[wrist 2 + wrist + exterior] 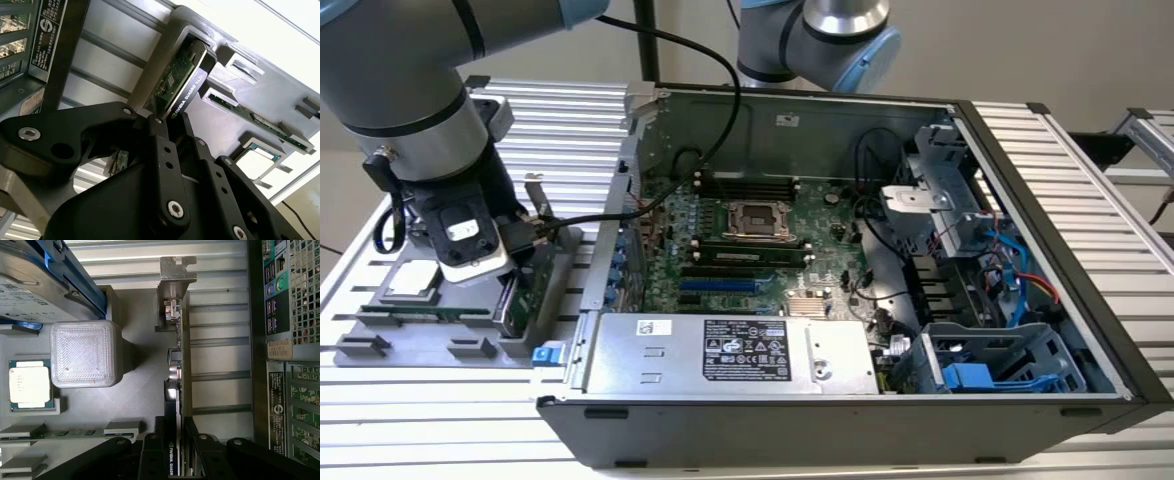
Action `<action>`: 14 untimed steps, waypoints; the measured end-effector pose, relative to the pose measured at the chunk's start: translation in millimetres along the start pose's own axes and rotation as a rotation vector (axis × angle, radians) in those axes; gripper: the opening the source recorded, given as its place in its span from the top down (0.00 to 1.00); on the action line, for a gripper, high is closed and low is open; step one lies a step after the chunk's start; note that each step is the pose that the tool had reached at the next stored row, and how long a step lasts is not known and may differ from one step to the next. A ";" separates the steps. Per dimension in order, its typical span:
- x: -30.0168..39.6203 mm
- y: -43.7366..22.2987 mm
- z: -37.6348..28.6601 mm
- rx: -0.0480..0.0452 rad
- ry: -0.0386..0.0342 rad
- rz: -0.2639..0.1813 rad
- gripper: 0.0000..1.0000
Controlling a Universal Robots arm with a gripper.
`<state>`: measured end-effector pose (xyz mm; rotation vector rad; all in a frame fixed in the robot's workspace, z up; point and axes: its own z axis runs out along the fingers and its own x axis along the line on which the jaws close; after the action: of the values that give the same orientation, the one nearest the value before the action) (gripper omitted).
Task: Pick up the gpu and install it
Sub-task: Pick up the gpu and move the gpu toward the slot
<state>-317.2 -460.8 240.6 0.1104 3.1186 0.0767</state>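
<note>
exterior view: the gpu stands on edge in the grey tray near the counter's edge at the exterior view's left, tight beside the open computer case. in both wrist views the fingers pinch its two faces, and its gripped end is hidden.

gpu: green board, black cooler, silver end bracket
gripper: black
tray: plain grey
processor: silver lid, green rim
drive frame: blue
motherboard: green
computer case: dark grey
table: silver, ribbed stripes
</note>
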 end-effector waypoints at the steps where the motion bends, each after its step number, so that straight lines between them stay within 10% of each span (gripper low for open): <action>1: 0.0 0.0 0.0 0.0000 0.0000 0.000 1.00; 14: 0.0 0.0 0.2 0.0000 0.0000 0.000 1.00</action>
<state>-317.2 -460.8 240.4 0.1105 3.1186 0.0767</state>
